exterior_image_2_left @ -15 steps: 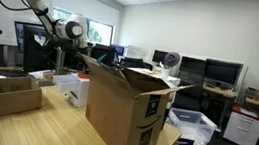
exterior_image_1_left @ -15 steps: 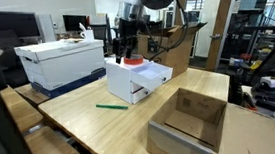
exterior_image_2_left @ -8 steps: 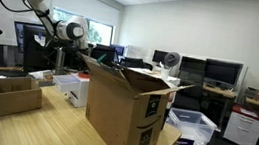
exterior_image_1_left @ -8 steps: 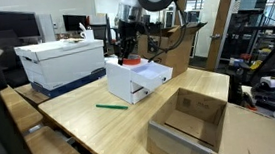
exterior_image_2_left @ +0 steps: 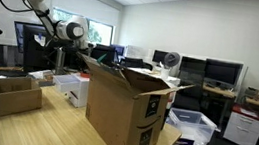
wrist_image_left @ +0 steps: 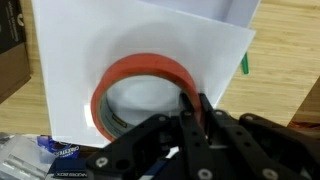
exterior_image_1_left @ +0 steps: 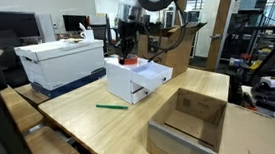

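So, a wooden desk (exterior_image_1_left: 102, 125) is seen in an exterior view. A white bin with a white lid (exterior_image_1_left: 61, 62) is parked along its far left edge. An open cardboard box (exterior_image_1_left: 187, 123) is set at the near right corner. Around the middle of the far edge a smaller white box (exterior_image_1_left: 128, 80) is placed, and the arm is brought down right over it. The gripper (wrist_image_left: 192, 112) is pressed nearly together, and in the wrist view its fingers are pinched on one side of the wall of a red tape roll (wrist_image_left: 140, 75). The roll is laid flat on top of the white box. A green pen (exterior_image_1_left: 111, 105) is left on the desk just in front of that box, closer to the near edge.
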Robot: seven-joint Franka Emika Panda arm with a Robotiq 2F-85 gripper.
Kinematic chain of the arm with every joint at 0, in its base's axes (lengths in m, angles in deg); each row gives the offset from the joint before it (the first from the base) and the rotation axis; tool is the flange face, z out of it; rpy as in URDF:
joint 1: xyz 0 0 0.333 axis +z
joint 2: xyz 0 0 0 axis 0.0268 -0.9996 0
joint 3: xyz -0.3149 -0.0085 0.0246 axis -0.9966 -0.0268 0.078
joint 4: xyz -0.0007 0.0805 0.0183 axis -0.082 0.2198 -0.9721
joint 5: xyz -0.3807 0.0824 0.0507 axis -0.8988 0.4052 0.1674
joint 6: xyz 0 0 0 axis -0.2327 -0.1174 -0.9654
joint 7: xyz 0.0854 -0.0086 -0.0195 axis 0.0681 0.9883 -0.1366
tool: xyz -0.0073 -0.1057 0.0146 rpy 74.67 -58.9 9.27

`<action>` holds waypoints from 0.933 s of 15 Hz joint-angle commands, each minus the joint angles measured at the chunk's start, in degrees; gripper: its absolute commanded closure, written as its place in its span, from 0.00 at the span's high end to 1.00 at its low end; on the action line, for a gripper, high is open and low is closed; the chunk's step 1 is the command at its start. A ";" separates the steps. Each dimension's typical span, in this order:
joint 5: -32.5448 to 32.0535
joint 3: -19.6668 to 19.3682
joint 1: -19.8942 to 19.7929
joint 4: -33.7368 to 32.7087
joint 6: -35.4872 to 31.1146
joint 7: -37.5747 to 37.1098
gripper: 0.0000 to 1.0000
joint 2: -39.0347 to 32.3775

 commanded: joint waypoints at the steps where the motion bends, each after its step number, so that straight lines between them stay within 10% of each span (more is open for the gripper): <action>1: 0.29 -0.33 0.44 0.33 2.00 1.19 0.06 1.06; 14: -3.76 -1.18 2.64 6.91 4.93 -4.01 0.06 8.66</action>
